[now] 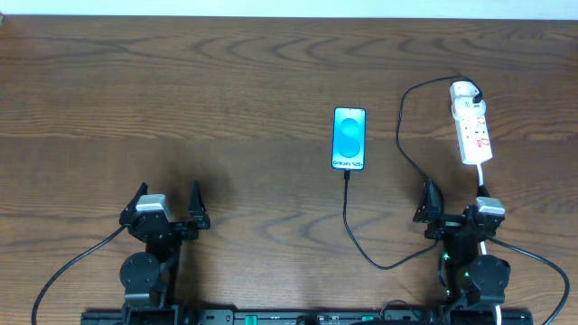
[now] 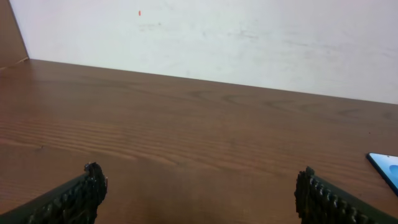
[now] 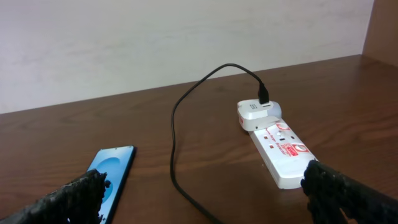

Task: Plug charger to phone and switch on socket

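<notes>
The phone lies flat mid-table, its cyan screen lit, with dark text at the near end. The black charger cable runs from the phone's near end, loops right and climbs to a white adapter on the socket, a white power strip at the far right. In the right wrist view the phone, the cable and the socket show. My left gripper is open and empty at the near left. My right gripper is open and empty just in front of the socket.
The socket's thick white cord runs toward my right arm. A pale wall bounds the far edge of the wooden table. The phone's corner shows at the right edge of the left wrist view.
</notes>
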{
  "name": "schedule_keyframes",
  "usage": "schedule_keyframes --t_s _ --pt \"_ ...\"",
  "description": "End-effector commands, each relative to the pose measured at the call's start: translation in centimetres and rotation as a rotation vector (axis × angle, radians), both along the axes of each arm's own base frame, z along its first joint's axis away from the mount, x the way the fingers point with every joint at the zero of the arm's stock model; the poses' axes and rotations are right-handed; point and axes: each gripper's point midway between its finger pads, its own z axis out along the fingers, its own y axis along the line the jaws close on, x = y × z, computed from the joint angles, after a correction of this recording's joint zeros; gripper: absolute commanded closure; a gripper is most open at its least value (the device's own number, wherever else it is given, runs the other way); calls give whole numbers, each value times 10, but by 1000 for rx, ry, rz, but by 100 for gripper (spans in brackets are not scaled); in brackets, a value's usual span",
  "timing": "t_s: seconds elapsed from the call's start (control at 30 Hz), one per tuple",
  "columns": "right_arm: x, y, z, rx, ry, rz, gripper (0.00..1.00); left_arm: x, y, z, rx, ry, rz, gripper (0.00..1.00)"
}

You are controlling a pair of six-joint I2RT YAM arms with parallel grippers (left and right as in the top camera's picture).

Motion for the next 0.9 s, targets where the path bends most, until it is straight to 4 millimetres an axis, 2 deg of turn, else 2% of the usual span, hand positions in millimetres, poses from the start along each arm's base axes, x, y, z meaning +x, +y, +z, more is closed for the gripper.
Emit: schedule_keyframes --t_s 0.0,0.1,0.33,0.87 --pt "0 1 0 -14 0 4 1 -1 -2 -15 10 48 -16 2" --pt "0 4 -1 -18 1 24 1 -1 -2 -15 10 48 -16 2" --pt "0 19 -1 -199 6 113 1 -1 -2 -15 10 48 -16 2" --pt "0 19 -1 -192 4 113 1 -1 -2 -15 10 48 -16 2"
